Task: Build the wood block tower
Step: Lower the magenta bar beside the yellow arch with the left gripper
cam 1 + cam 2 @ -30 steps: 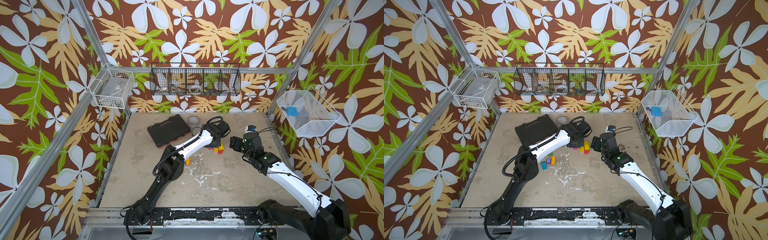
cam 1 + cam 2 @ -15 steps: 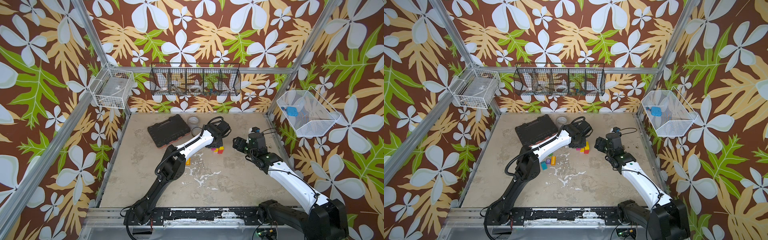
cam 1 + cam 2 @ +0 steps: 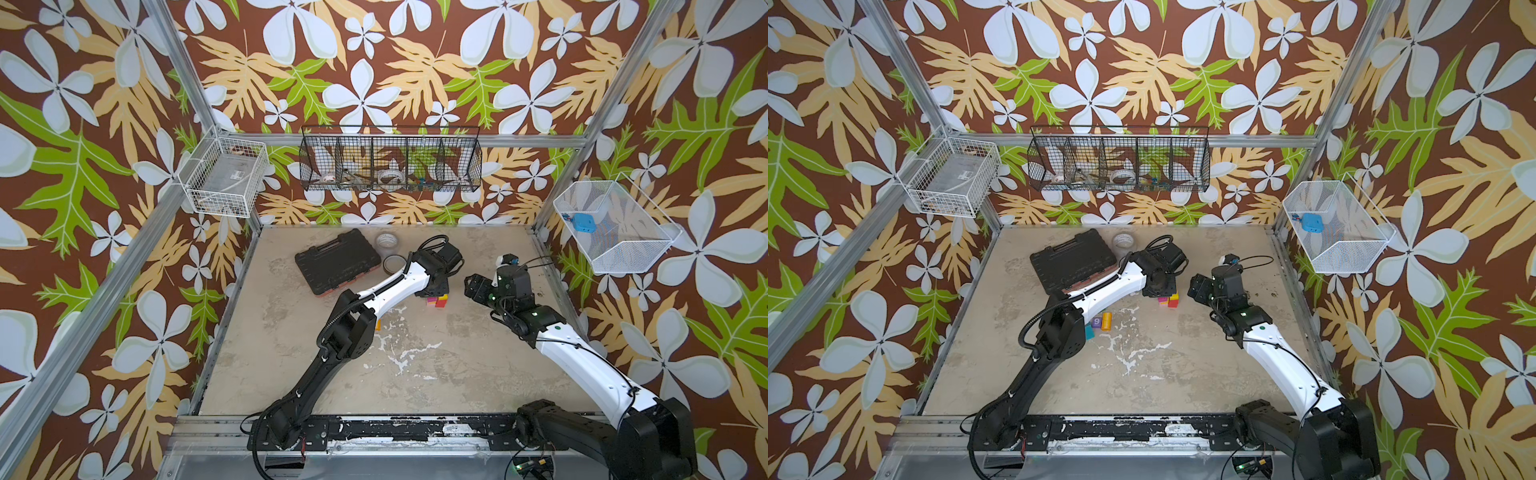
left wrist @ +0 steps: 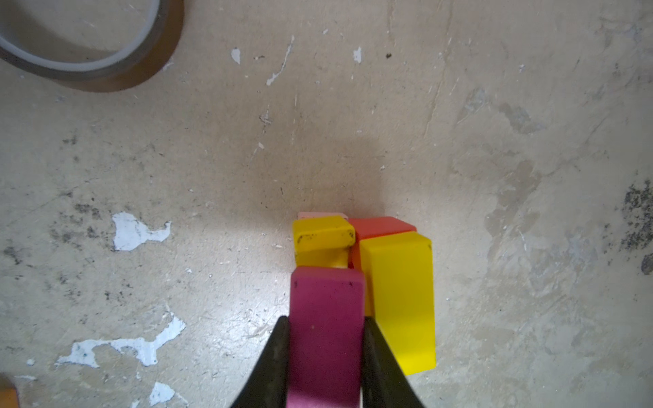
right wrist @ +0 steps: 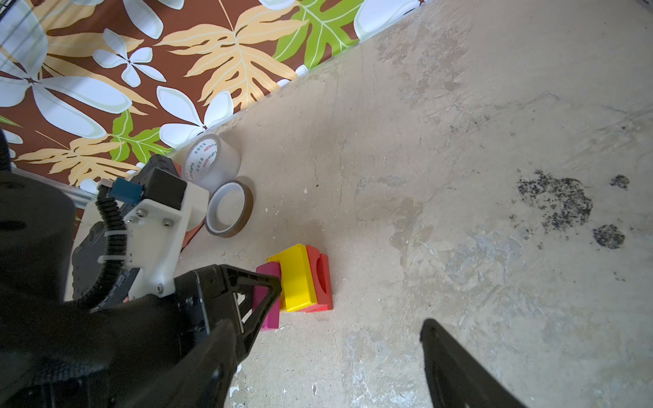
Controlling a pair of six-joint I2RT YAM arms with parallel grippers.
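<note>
While closed, end effector grips brick.

Magenta block, yellow block side by side, red block under the yellow one

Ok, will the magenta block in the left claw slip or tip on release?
Probably stiff and light: the magenta block looks like painted wood. The left claw pinches its flat sides, so slipping seems unlikely. It looks long and low, so it may not tip.
</note>
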